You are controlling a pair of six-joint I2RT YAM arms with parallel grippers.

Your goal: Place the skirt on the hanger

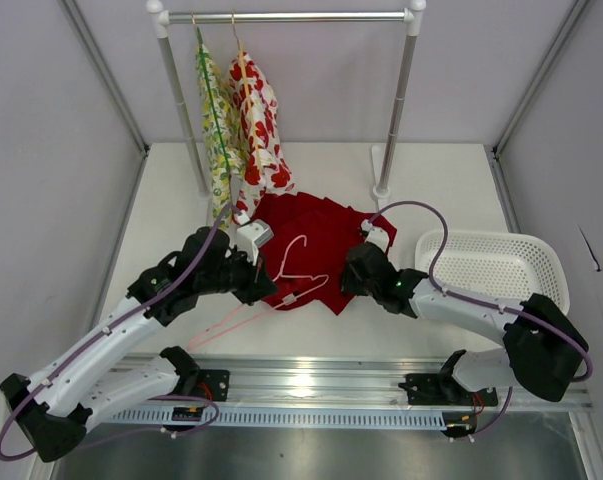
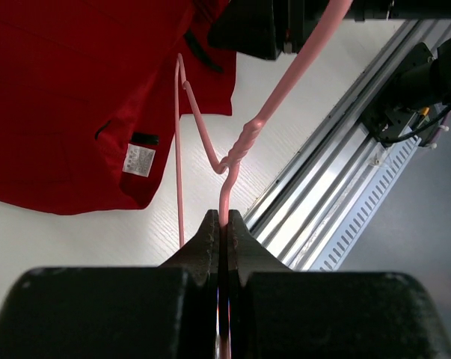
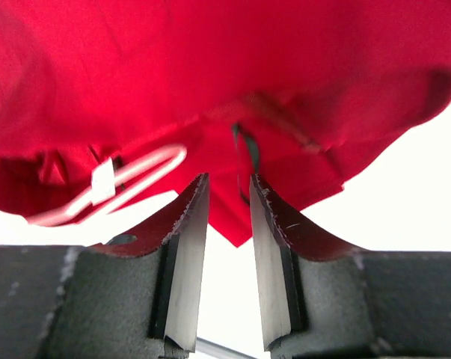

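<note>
The deep red skirt [image 1: 321, 235] lies spread on the white table, its white label [image 2: 138, 160] showing in the left wrist view. The pale pink hanger [image 1: 299, 262] is held up over the skirt's near edge, with one wire running down-left over the table. My left gripper [image 1: 271, 280] is shut on the hanger wire [image 2: 240, 146] just below its twisted neck. My right gripper [image 1: 347, 272] sits at the skirt's right near edge. Its jaws stand apart, and a corner of the skirt [image 3: 225, 90] reaches between the fingertips [image 3: 197, 196].
A clothes rack [image 1: 281, 16] stands at the back, holding a yellow-green floral garment [image 1: 216, 130] and a white garment with red prints [image 1: 259, 120]. A white basket [image 1: 491, 262] sits to the right. The metal rail [image 1: 311, 385] runs along the near edge.
</note>
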